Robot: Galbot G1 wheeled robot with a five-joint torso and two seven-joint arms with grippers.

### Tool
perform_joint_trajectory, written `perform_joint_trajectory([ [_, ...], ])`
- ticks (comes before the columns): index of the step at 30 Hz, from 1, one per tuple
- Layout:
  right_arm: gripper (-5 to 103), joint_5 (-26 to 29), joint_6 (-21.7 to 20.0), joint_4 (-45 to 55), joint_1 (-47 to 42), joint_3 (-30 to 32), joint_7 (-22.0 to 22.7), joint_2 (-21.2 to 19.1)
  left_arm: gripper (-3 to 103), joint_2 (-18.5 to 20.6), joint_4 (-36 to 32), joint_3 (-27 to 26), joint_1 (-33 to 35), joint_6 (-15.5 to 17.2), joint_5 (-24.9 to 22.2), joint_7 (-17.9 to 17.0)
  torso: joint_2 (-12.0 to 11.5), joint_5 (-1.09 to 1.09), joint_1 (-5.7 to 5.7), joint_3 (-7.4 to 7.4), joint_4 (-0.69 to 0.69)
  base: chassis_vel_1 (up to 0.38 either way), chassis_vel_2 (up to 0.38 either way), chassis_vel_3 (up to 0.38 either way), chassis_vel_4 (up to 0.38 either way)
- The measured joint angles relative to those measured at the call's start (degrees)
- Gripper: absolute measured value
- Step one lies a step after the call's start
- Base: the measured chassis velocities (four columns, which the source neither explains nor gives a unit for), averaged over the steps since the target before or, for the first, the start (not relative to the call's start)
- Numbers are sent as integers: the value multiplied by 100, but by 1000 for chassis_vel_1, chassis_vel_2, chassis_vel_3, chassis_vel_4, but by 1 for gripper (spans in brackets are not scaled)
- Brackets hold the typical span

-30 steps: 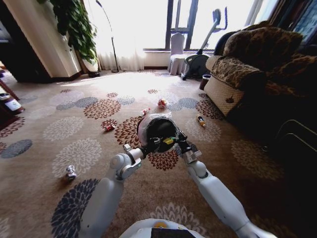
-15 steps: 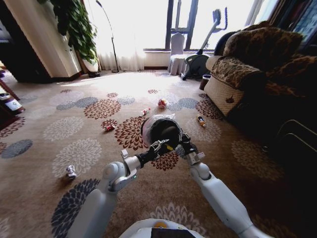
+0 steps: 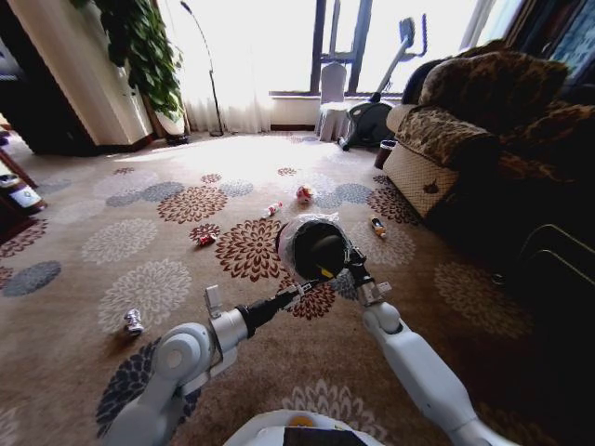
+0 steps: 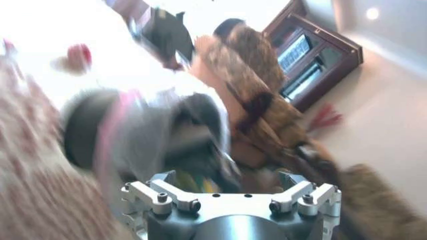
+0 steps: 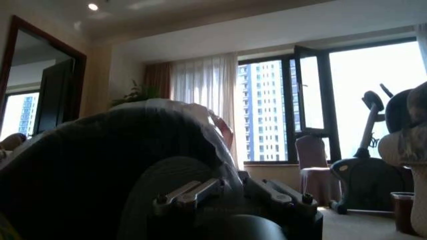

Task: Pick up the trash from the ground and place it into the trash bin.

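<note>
A piece looks already dropped: something yellow-green lies inside the small round black trash bin with the ruffled whitish liner [image 3: 314,249], which the right gripper [image 3: 351,269] clamps by its rim at the bin's 4 o'clock. The left gripper [image 3: 302,289] sits just off the rim at 7 o'clock; its fingers are spread. Next comes another pickup. The crushed silver can [image 3: 133,321] lies at 9 o'clock, and the red-white wad [image 3: 304,193] at 12 o'clock.
</note>
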Motion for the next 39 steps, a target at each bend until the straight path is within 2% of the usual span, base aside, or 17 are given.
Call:
perform_joint_trajectory([
  [1, 0, 3, -8, 1, -53, 59, 1, -31, 100, 87, 133, -122, -7, -342, 829, 353, 0, -1, 0, 0, 0, 0, 0, 0, 0],
  [2, 0, 4, -15, 9, -97, 109, 1, -51, 100, 169, 437, -182, -16, -1058, 1654, 685, 0, 0, 0, 0, -1, 0, 0, 0, 0],
  [3, 0, 4, -15, 9, -97, 109, 1, -51, 100, 169, 437, -182, -16, -1058, 1654, 685, 0, 0, 0, 0, -1, 0, 0, 0, 0],
  [4, 0, 4, -20, 26, -132, 148, 1, -60, 100, 236, 961, -248, -41, -1896, 2481, 1010, 0, 1, 0, 0, -1, 0, 0, 0, 0],
  [6, 0, -1, -36, 85, -224, 227, 0, -71, 100, 236, 1772, -640, -51, -3316, 3989, 1537, 0, -12, 2, 2, -2, 0, 0, 0, 0],
  [7, 0, -1, -36, 85, -224, 227, 0, -71, 100, 236, 1772, -640, -51, -3316, 3989, 1537, 0, -12, 2, 2, -2, 0, 0, 0, 0],
  [8, 0, -26, -60, 116, -287, 268, 0, -79, 100, 160, 2000, -962, 77, -3866, 4693, 1677, 0, 2, 1, 1, -1, 0, 0, 0, 0],
  [9, 0, -69, -76, 137, -356, 322, 0, -81, 100, 34, 2110, -1220, 259, -4106, 5032, 1691, 0, 2, 1, 1, 3, 0, 0, 0, 0],
  [13, 0, -108, -103, 186, -472, 404, 1, -81, 100, -263, 2282, -1592, 644, -4282, 5390, 1463, 0, 0, 0, 1, 1, 0, 0, 0, 0],
  [15, 0, -157, -126, 251, -569, 460, 2, -82, 100, -574, 2506, -1919, 1066, -4352, 5550, 1215, 0, -1, 0, 0, 1, 0, 0, 0, 0],
  [18, 0, -194, -153, 338, -646, 502, 0, -82, 100, -850, 2883, -2195, 1328, -4460, 5523, 1113, 0, 0, 0, 0, 2, 0, 0, 0, 0],
  [21, 0, -250, -212, 481, -740, 567, 0, -76, 100, -1151, 3674, -2616, 1342, -4528, 5501, 1017, 0, -1, 0, 0, 2, 0, 0, 0, 0],
  [26, 0, -299, -232, 592, -826, 596, 0, -60, 100, -1147, 4495, -2827, 1075, -4460, 5361, 984, 0, -2, 0, 0, 0, 0, 0, 0, 0],
  [29, 0, -344, -232, 694, -921, 618, -1, -19, 100, -992, 5283, -2824, 644, -4214, 5128, 826, 0, -2, 0, 0, 0, 0, 0, 0, 0],
  [33, 0, -364, -232, 731, -1001, 663, 0, -16, 100, -904, 5679, -2788, 354, -3995, 4869, 787, 0, -2, 0, 0, 0, 0, 0, 0, 0],
  [35, 0, -367, -229, 765, -1079, 736, 0, -35, 100, -828, 5970, -2677, 131, -3739, 4726, 703, 0, -1, 0, 0, -2, 57, 54, -78, -55],
  [39, 0, -355, -223, 813, -1160, 823, 2, -61, 100, -810, 6205, -2593, -37, -3591, 4725, 546, 0, -2, 0, 0, -3, 121, 84, -122, -127],
])
